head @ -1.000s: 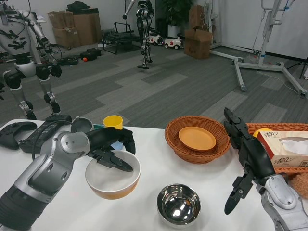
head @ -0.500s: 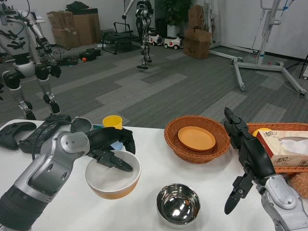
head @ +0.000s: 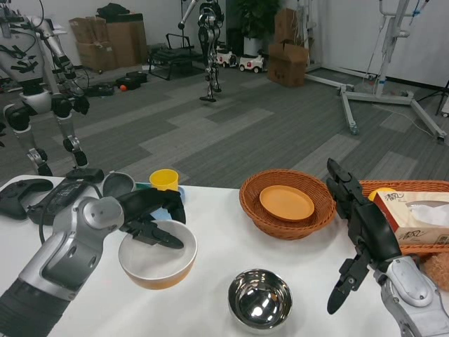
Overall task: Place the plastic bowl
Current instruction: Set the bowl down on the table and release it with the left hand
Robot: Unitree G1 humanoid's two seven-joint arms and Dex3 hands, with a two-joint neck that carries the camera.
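**On the bench's left half: bowl held at the rim**

Toward 8 o'clock of the picture, the left hand grips the plastic bowl by its far rim, some fingers lying inside the white interior and the rest curled over the outside. The bowl's orange underside shows, and whether it touches the white bench cannot be told.

Close around it: a yellow cup at the bowl's 12 o'clock, a small grey cup at 11 o'clock, and black controllers further out at 10 o'clock by the bench's left edge. A steel bowl sits at the plastic bowl's 4 o'clock, apart from it with bare bench between. A wicker basket holding an orange plate stands at 2 o'clock.

The right hand hovers at 3 o'clock of the picture, fingers spread and holding nothing, just in front of a tissue box in a second basket.

Bare bench lies at the bowl's 3 o'clock, up to the wicker basket.
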